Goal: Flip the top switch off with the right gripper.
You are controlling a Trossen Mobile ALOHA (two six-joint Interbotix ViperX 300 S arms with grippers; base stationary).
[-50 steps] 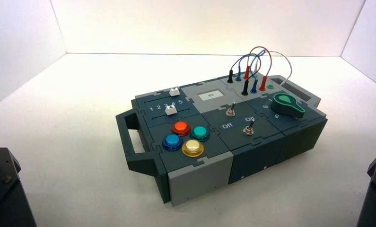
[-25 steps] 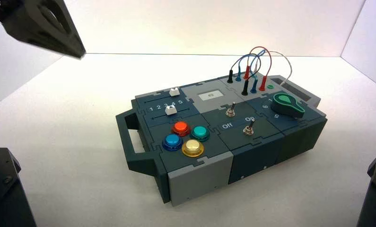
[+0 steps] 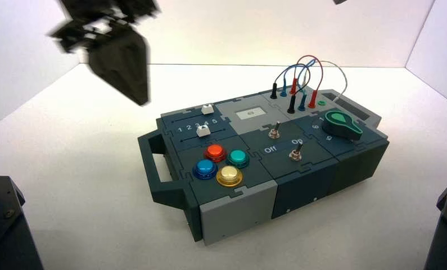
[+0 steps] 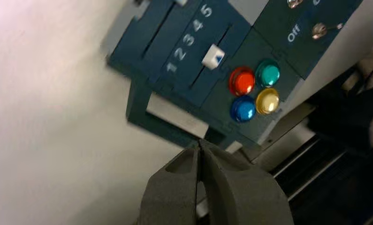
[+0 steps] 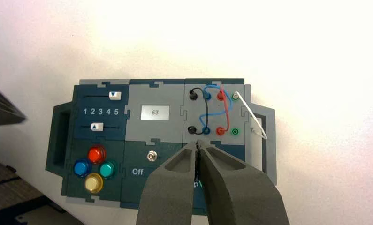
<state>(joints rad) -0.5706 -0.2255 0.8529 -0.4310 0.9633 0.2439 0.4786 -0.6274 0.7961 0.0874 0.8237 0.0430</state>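
While both arms hang high above the white surface (image 3: 69, 169), I see the box (image 3: 232, 216) standing turned, handle toward 9 o'clock in the high view. Top switch (image 3: 274, 133) sits near panel centre, just at 4 o'clock of the white display window (image 3: 249, 114); the second toggle (image 3: 295, 153) is at its 4 o'clock, "Off" print between them. In the right wrist view the top switch (image 5: 151, 156) shows beside the "Off" lettering; lever position too small to tell.

Right tool (image 5: 198, 145): fingers pressed together, holding nothing, hovering over the box near the jack sockets, well apart from the switch. Only a sliver of that arm shows at 12 o'clock in the high view.

Left tool (image 4: 199, 145): tips together too, nothing held; in the high view it is blurred at 10 o'clock of the box, above the surface.

Around the switch:
- four round buttons (image 3: 219, 163) red, teal, blue, yellow at its 8 o'clock
- two white sliders (image 3: 203, 131) at 9 o'clock
- looped wires (image 3: 302, 70) at 1 o'clock
- green knob (image 3: 340, 125) at 3 o'clock

Nothing sits directly over the switch.
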